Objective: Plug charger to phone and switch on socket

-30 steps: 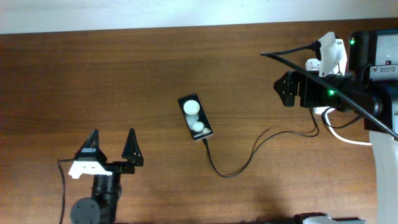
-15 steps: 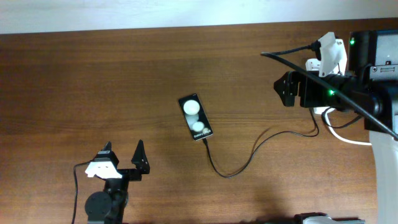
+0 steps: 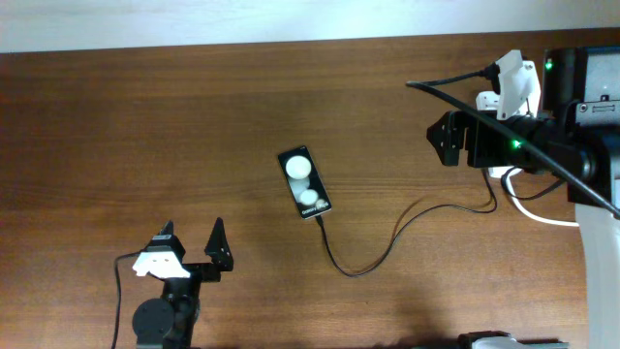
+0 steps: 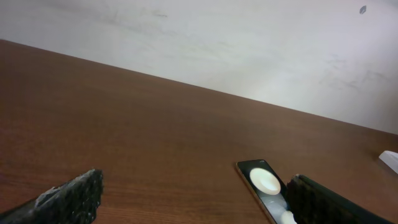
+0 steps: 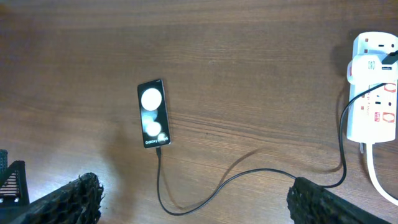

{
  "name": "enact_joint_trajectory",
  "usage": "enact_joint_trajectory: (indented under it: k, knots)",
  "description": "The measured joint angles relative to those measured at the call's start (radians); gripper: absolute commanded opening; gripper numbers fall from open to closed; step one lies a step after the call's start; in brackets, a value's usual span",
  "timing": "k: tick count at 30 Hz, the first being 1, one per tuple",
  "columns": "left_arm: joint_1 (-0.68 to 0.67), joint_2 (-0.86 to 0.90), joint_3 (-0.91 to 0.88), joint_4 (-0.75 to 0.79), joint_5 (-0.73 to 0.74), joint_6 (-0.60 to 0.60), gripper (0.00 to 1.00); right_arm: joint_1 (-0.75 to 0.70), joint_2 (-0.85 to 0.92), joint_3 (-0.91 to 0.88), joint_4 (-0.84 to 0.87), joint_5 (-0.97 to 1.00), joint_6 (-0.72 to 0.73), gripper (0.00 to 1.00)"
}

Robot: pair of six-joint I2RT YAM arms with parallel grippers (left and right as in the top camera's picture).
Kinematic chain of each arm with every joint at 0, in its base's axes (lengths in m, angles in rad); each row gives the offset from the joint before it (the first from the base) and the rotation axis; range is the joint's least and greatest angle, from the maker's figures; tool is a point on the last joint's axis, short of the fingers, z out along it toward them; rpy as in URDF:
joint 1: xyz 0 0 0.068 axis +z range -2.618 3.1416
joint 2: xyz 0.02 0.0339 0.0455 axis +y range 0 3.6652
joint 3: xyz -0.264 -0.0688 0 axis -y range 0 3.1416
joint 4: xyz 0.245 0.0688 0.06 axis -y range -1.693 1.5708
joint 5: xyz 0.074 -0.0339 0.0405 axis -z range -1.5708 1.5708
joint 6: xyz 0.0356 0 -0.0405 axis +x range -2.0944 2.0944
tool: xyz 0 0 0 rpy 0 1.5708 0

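The black phone lies face up mid-table, with two white blobs on its face. It also shows in the left wrist view and the right wrist view. The thin black charger cable has its tip at the phone's lower edge. It loops right to the white adapter, which sits in the white socket strip. From overhead the socket is mostly hidden under my right arm. My left gripper is open and empty, front left of the phone. My right gripper is open and empty, high above the table beside the socket.
A thick white cord leaves the socket's near end and runs off to the right. A pale wall backs the table's far edge. The right arm's body covers the table's right end.
The left gripper has drawn back toward the table's front and slightly right since one second ago, then stayed still. The right arm, phone and cable have not moved.
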Motion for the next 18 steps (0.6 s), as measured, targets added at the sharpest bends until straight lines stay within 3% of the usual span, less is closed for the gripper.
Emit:
enact_joint_trajectory:
  k: [4,7,12,18]
  knots:
    - [0.0,0.0,0.0,0.0,0.0,0.0,0.99,0.0,-0.011,-0.012,0.049,0.064,-0.002,0.99]
    - [0.0,0.0,0.0,0.0,0.0,0.0,0.99,0.0,-0.108,-0.14,0.235,0.082,-0.003,0.99]
    - [0.0,-0.002,0.0,0.001,0.0,0.0,0.99,0.0,-0.481,-0.667,0.692,0.089,-0.003,0.98]
    - [0.0,-0.002,0.0,0.0,0.0,-0.003,0.99,0.0,-0.911,-1.281,1.051,0.075,-0.003,0.99]
